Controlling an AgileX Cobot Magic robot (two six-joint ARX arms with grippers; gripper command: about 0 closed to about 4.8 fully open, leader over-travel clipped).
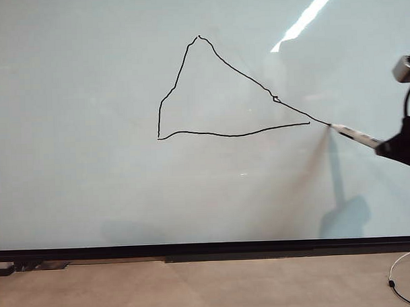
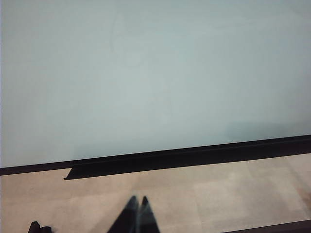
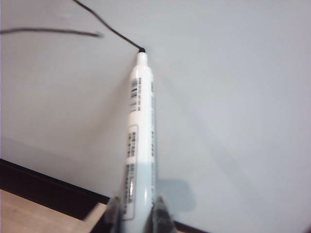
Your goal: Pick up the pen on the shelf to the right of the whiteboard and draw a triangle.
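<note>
Right pincer (image 3: 137,213) around pen (image 3: 140,136)

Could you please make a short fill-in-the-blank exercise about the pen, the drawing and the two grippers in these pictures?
1. The right gripper is shut on the ____.
2. The black outline on the whiteboard has the shape of a ____.
3. The pen tip rests at the end of the outline's ____ side, past the corner.
4. The left gripper, above the floor, holds ____.

Missing words: pen; triangle; right; nothing
</note>
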